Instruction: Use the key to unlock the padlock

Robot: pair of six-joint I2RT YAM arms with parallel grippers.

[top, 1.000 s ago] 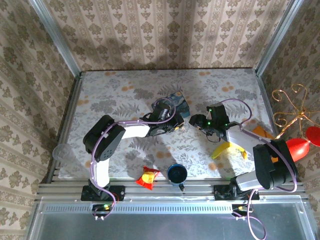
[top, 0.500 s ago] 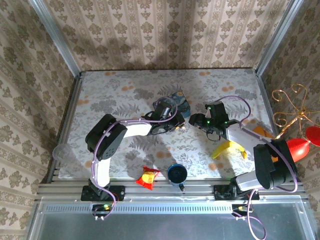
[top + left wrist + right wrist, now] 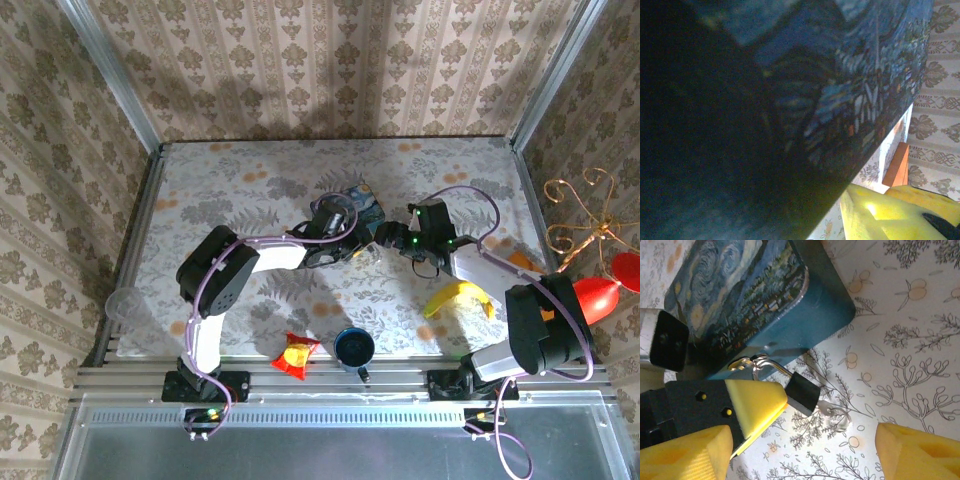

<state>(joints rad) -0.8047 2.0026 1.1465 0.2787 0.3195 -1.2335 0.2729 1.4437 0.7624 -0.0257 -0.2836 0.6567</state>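
Hanging by its silvery shackle from the latch on the side wall of the blue starry-night tin, the small black padlock is lying tilted on the floral tablecloth, its body just clear of the tin's lower corner; a pale translucent loop is lying on the cloth, touching the padlock's outer end, and whether it belongs to a key cannot be told. The right gripper is standing wide open and holding nothing; its two yellow fingertips are flanking bare cloth just short of the padlock, which is sitting ahead of the gap, roughly midway between them and untouched by either. The left gripper is reaching in from the opposite side; one yellow-tipped finger is touching the padlock's side just below the shackle; its jaws are standing apart, but whether they are gripping anything cannot be told. Seen from above, both grippers are meeting at the tin's near edge around the table's centre; a banana, a blue cup and a red-and-yellow snack packet are lying nearer the arm bases, well apart from the padlock.
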